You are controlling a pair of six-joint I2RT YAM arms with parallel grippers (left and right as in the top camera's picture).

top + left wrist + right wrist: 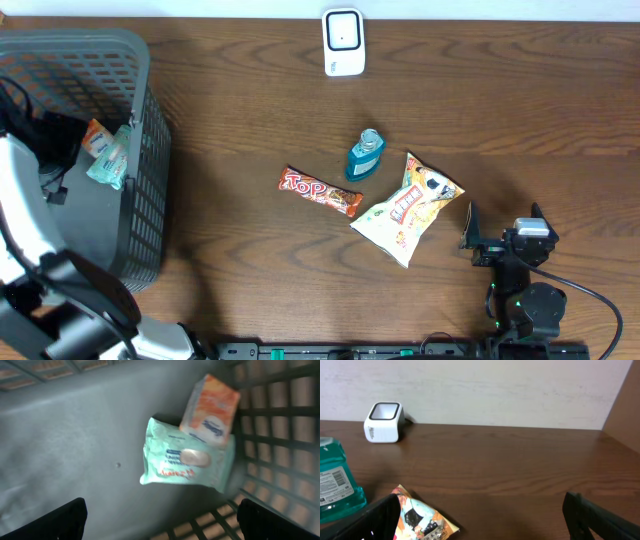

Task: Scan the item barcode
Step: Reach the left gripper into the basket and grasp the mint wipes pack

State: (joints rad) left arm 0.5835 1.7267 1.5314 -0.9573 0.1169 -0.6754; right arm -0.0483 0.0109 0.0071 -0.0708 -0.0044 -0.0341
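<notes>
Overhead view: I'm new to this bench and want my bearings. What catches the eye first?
A big grey basket fills the left side, holding a green pack of wipes with an orange packet overlapping it. Mid-table sit a red chocolate bar, a blue bottle and a snack bag, close together. A white scanner stands alone at the far edge.

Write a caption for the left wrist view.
Open left gripper facing pale green wipes pack and orange carton in grey plastic basket.
</notes>
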